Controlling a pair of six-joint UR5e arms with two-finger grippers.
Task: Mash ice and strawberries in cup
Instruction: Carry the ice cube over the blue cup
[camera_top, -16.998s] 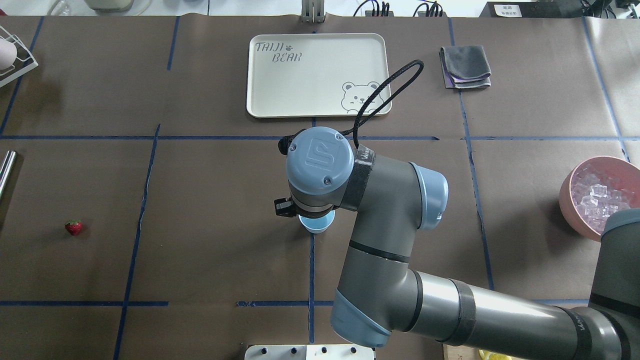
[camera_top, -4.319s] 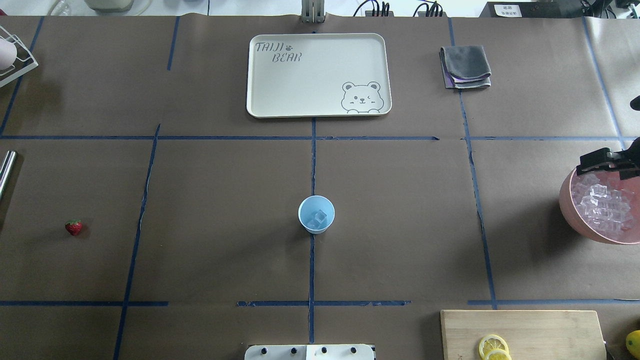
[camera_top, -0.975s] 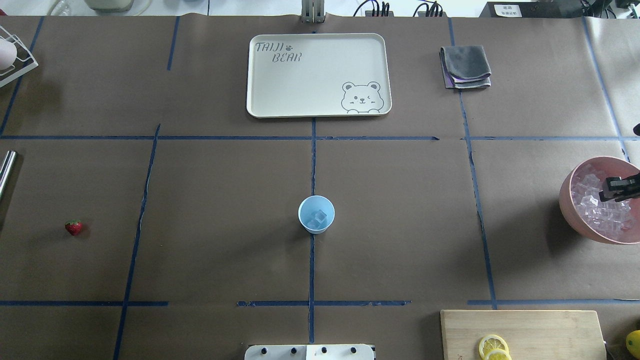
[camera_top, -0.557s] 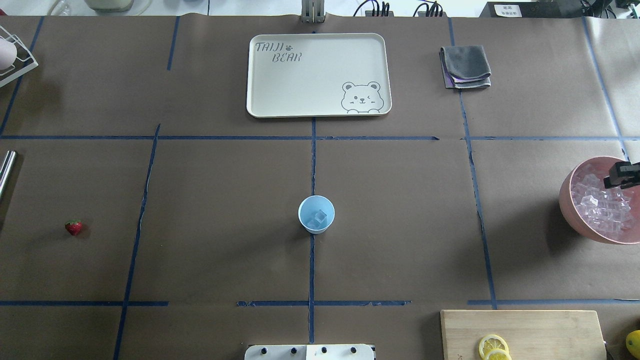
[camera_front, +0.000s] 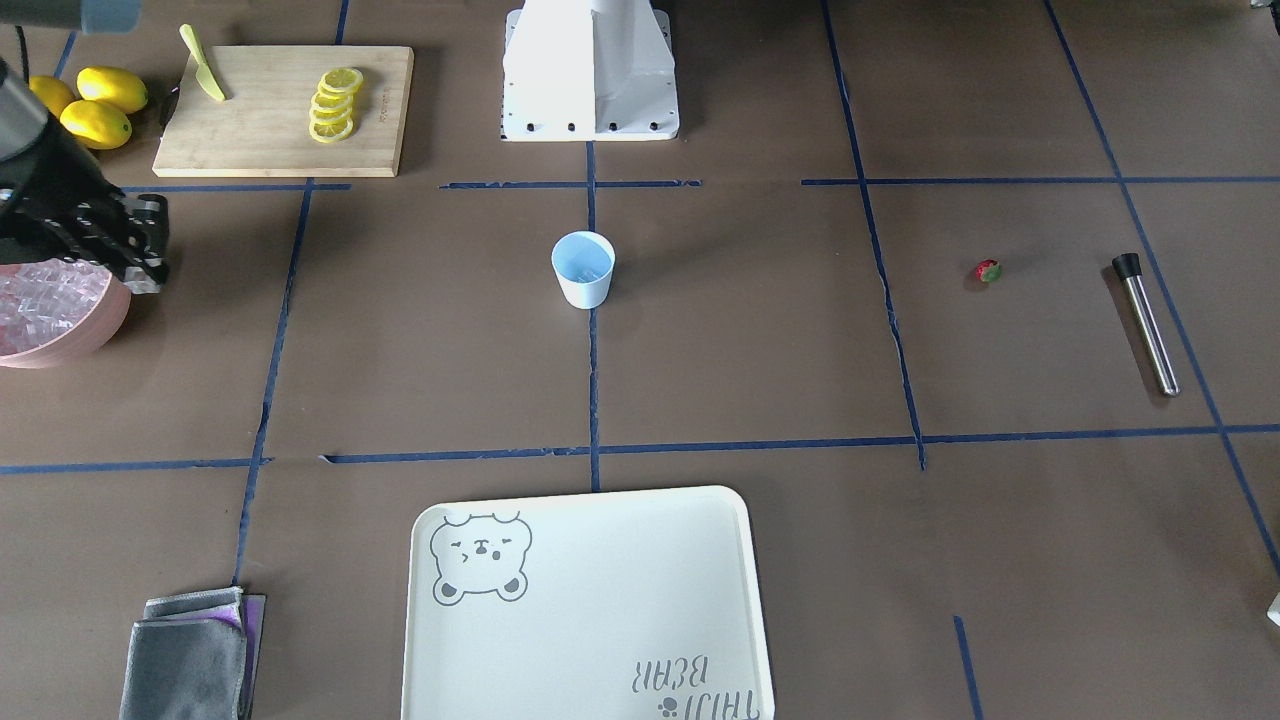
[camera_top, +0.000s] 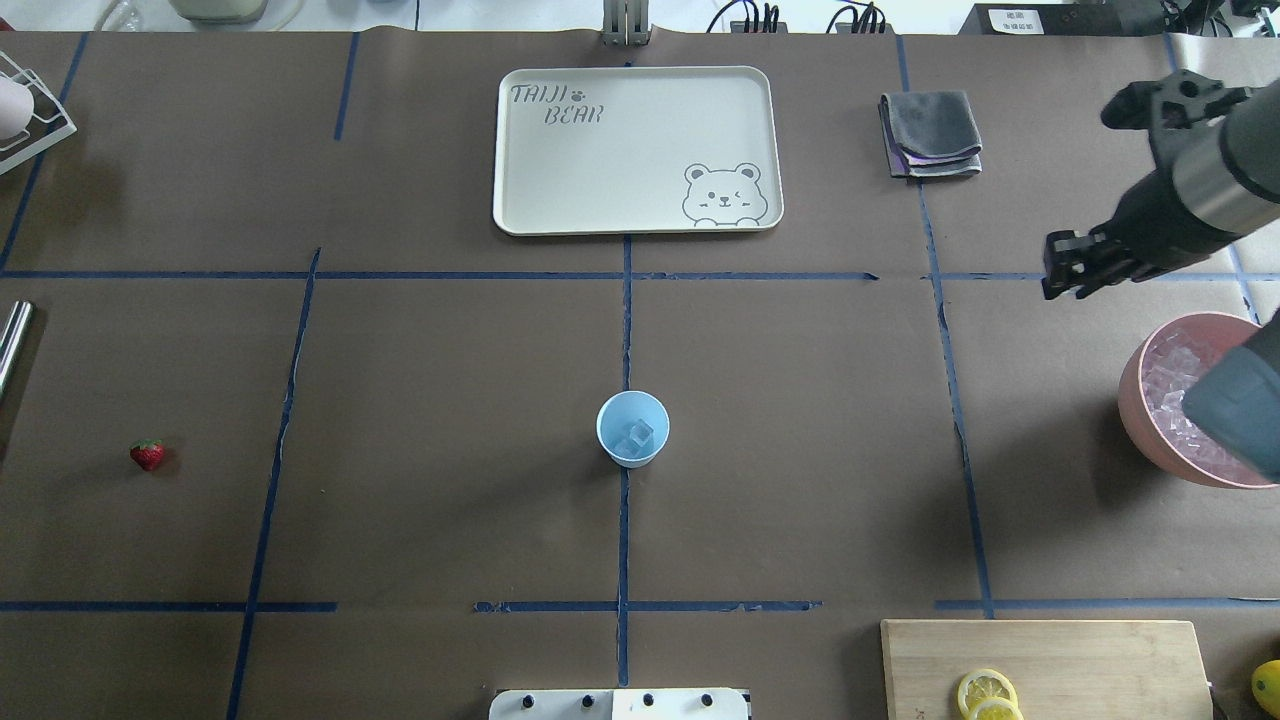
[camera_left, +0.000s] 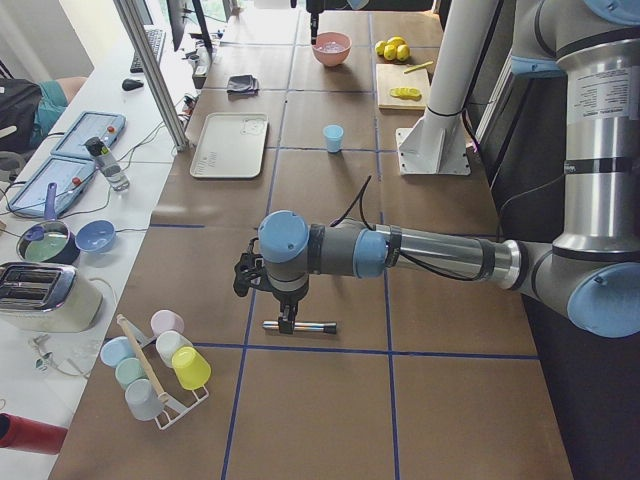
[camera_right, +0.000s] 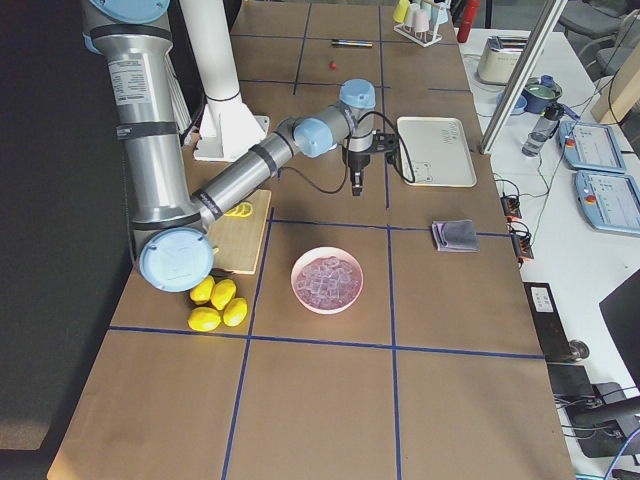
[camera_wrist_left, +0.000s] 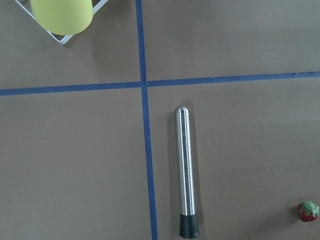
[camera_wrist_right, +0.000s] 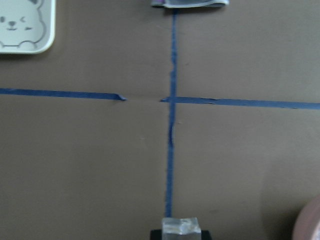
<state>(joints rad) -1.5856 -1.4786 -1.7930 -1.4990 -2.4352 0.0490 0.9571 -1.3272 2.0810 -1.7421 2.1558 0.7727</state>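
My right gripper (camera_top: 1062, 272) has left the round pink bowl (camera_top: 1135, 410) behind it, pinching another clear glassy ice cube (camera_wrist_right: 181, 226) for the small light-blue cup (camera_top: 612, 412).

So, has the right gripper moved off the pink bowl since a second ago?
Yes. Overhead, the right gripper has left the pink bowl; it is now beyond its far-left rim, by the blue tape line, holding an ice cube.

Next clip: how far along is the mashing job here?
Done: ice sits in the cup. In hand: the right gripper carries another ice cube, away from the pink bowl. To do: the strawberry and the metal masher lie on the table; no mashing yet.
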